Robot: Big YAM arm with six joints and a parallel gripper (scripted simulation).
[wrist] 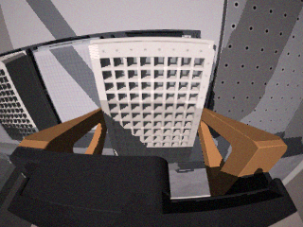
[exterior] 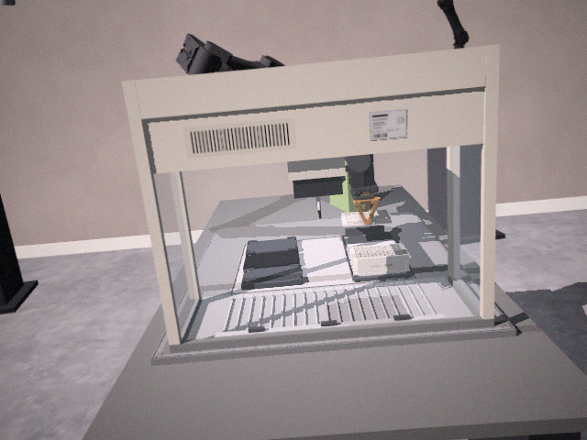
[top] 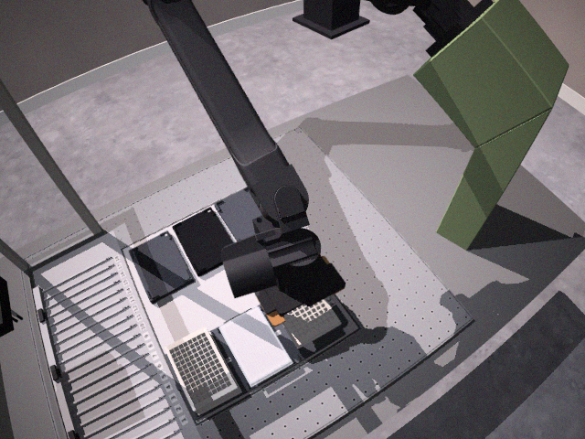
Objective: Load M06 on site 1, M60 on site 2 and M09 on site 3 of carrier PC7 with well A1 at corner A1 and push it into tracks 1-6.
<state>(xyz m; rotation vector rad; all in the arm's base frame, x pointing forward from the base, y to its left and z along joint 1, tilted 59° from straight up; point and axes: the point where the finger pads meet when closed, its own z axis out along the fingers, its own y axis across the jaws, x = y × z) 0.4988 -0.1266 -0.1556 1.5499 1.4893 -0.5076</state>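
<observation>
My gripper (top: 295,315) (wrist: 151,112) is shut on the white 96-well plate M06 (top: 309,310) (wrist: 151,91), with its orange fingers on the plate's two long sides. It holds the plate level, just over the end site of the dark carrier PC7 (top: 264,349) nearest the robot. The white 384-well plate (top: 255,347) sits in the middle site. The deep-well block (top: 203,366) (exterior: 379,258) sits in the site nearest the rails. In the exterior view the held plate (exterior: 353,218) hangs a little above the tray. The arm hides most of the end site.
Three dark, empty plate nests (top: 200,240) (exterior: 272,262) lie in a row beside the carrier. The ribbed loading rails (top: 105,339) (exterior: 326,302) lie beyond the deep-well end. The instrument frame (exterior: 308,108) spans the rails. A tall green block (top: 491,108) stands to the right.
</observation>
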